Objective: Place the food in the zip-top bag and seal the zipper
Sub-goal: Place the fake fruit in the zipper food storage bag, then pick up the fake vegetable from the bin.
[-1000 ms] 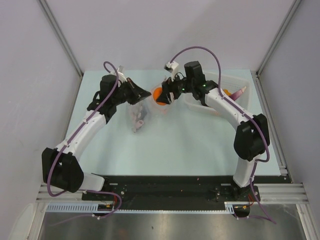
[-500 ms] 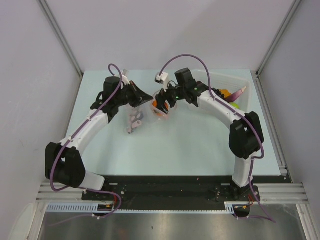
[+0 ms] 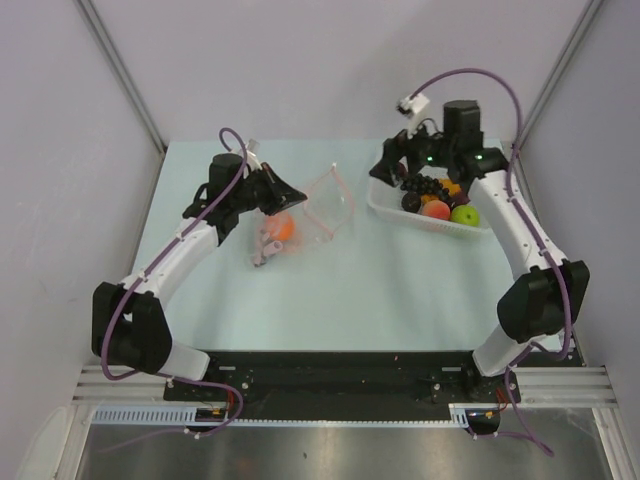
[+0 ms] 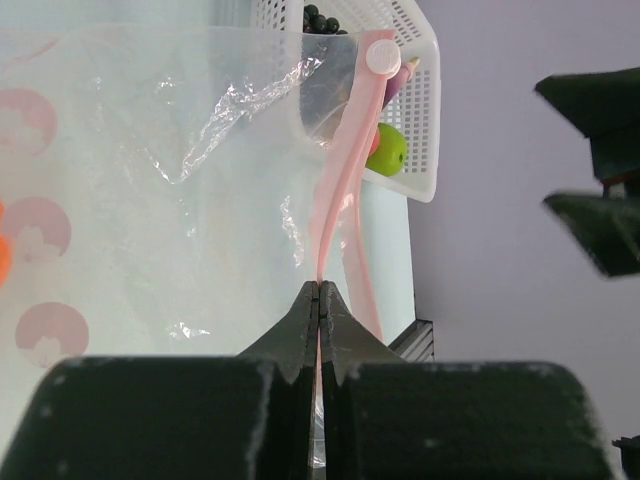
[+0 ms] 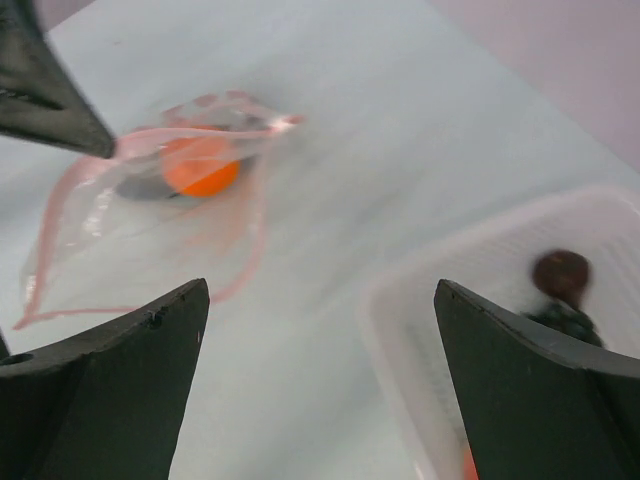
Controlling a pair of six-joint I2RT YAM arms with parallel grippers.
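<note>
Item under inspection: the zip-top bag (image 3: 325,205). It lies toward the far edge of the tabletop, just left of centre. Its mouth is held agape and faces the right edge. One piece of the food, an orange ball (image 3: 283,227), sits inside.

The zipper (image 4: 345,170) runs away from the left gripper (image 4: 318,298), roughly toward the far-right corner. Its two pink strips are parted beyond the grip. The left fingers are pressed together on the middle of one strip. The left arm stretches from the near-left corner, forearm low, holding the mouth up off the table.

Outstanding food is in the white basket (image 3: 400,218) at the far-right corner: dark grape cluster (image 3: 420,186), peach-red fruit (image 3: 433,209) and green apple (image 3: 464,214).

The right gripper (image 3: 392,168) hovers over the basket's left end, fingers spread wide and holding nothing. The right arm rises along the right edge, wrist tipped downward.

Assessment: the right arm is much the nearer to the remaining food, and the grapes lie just beside and below its fingers. Any piece picked must then be carried leftward to the bag's mouth.
</note>
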